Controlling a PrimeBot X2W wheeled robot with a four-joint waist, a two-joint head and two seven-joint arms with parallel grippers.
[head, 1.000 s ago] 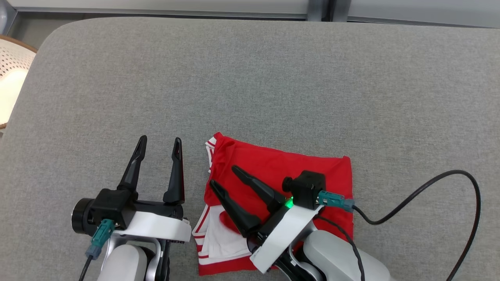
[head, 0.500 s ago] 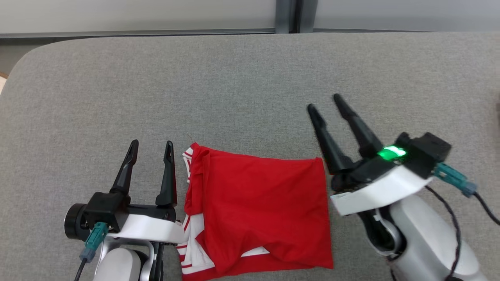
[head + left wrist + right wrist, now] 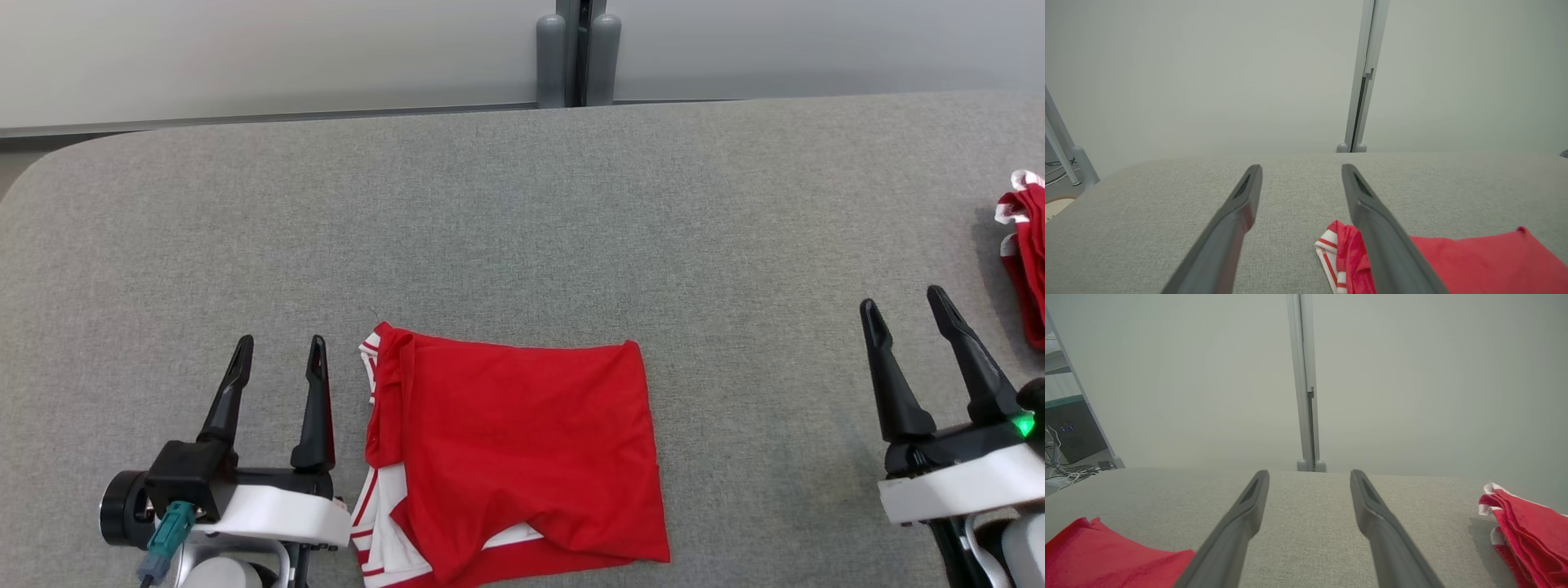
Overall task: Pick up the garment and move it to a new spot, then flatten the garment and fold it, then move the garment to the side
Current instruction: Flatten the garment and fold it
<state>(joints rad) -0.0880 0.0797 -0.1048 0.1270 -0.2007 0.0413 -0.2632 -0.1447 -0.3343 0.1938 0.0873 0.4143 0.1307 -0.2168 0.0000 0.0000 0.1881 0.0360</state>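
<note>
Lying folded on the table (image 3: 522,229), the garment (image 3: 514,457) is just beside the left gripper (image 3: 280,341). That gripper and the right gripper (image 3: 901,297) are wide open and empty. Probably only moving the garment aside is left to do.

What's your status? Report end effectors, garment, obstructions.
Left end effector open, empty. Right end effector open, empty. Folded garment lying between them. Second red garment far right.

Red garment (image 3: 522,441) with white-and-red striped trim, plain grey table (image 3: 522,220), second red-and-white cloth (image 3: 1029,261) at right edge, black-fingered left gripper (image 3: 281,340) and right gripper (image 3: 901,297), pale grey wall (image 3: 245,57)
</note>
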